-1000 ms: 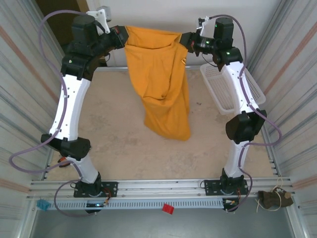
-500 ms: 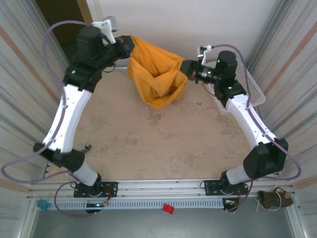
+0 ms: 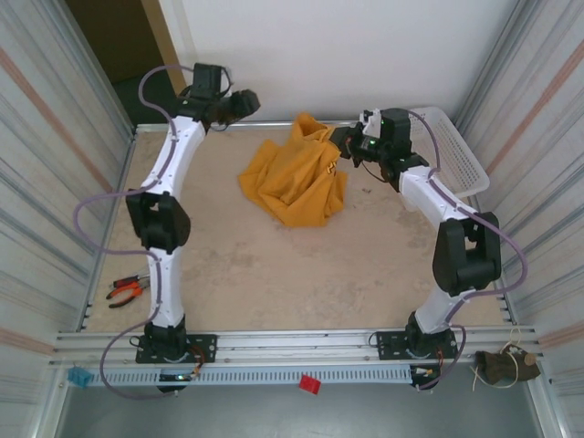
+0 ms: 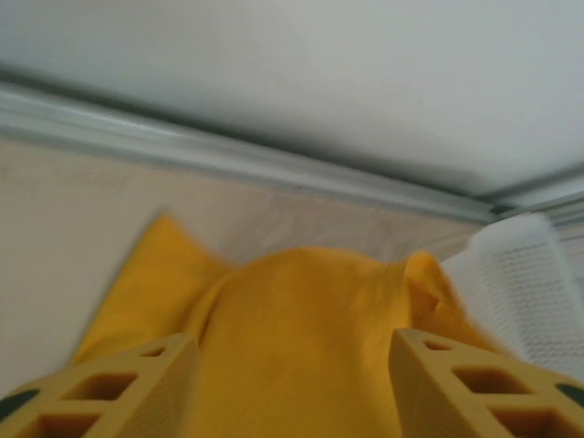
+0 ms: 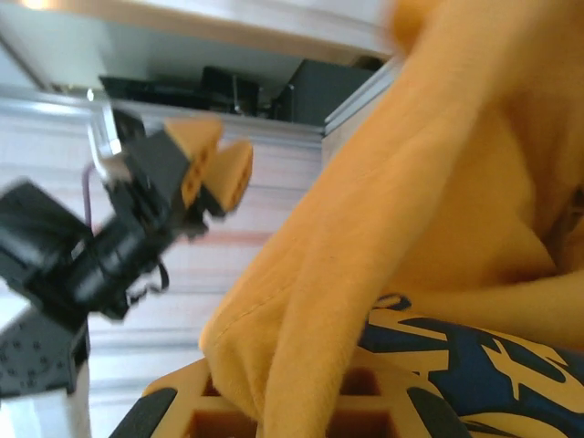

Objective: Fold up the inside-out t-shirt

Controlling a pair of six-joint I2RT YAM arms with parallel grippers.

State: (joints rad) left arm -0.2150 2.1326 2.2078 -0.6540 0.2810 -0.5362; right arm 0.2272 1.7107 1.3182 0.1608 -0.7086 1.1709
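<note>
T-shirt [image 3: 297,173]: mustard-yellow, crumpled in a heap on the table [image 3: 274,265], between the two grippers, with one peak drawn up toward the right one.
T-shirt from the left wrist [image 4: 310,328]: lies just ahead of the fingertips and below them, bunched, one corner spread flat to the fingers' left.
T-shirt from the right wrist [image 5: 429,228]: draped over the fingers and hanging close against the lens.
Print [image 5: 456,356]: dark blue lettering on a fold right beside the right fingers (too blurred to read).
Right gripper [image 3: 339,141]: clenched on the raised edge of the t-shirt; cloth pinched down between the fingers [image 5: 301,401].
Left gripper [image 3: 245,100]: jaws parted, nothing between them, clear of the cloth; fingertips wide apart in its own view [image 4: 292,339]; seen from the right wrist as two splayed orange fingers [image 5: 228,151].
Basket [image 3: 456,164]: white mesh, just behind and outboard of the right gripper; ahead and to the right of the left fingers [image 4: 520,283].
Pliers [image 3: 128,289]: red-handled, well behind the left gripper, beside that arm's lower links at the table's edge.
</note>
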